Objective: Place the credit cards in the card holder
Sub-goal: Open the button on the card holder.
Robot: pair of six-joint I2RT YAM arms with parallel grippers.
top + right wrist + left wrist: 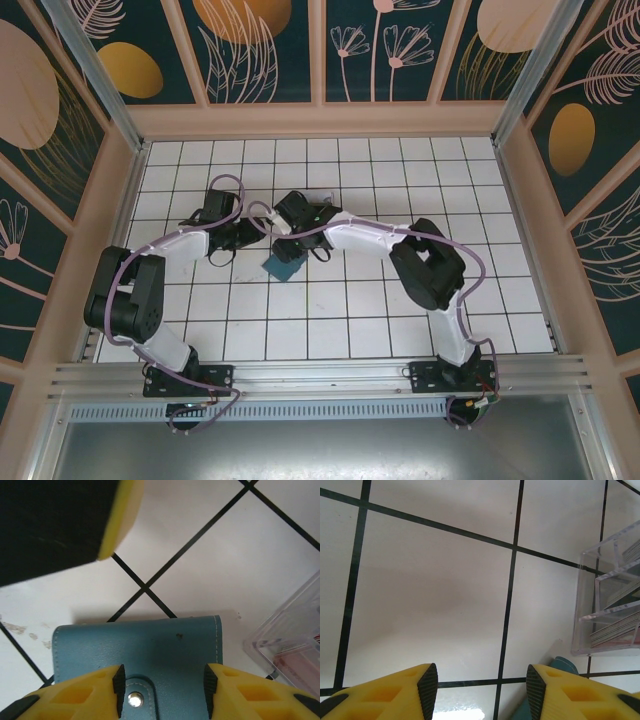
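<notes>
Down at the near edge, both arms rise from their bases and fold inward over the white tiled tabletop, their wrists meeting around the middle. The right claw first: its yellow fingers are well apart and empty, hovering low over the card holder. The holder lies flat and closed on the tiles, teal-blue with stitching along its edge, and its snap strap sits right in the gap between those fingers. Whether the fingertips touch the holder, I cannot tell.

Over to the left claw — also spread wide and gripping nothing, with bare tile and a black grid line under the gap. A rounded teal corner of the holder peeks in just beside its right-hand finger. In the right wrist view, one black-padded yellow finger of the other claw looms across the upper left, close to the holder. From above, the holder is a small teal patch between the two wrists, slightly nearer than both.

Just beyond sits the clear plastic tray, standing on the tabletop just beside the holder and divided into compartments. The credit cards are in it — stacked in the compartments, with reddish and pale edges showing through the walls
</notes>
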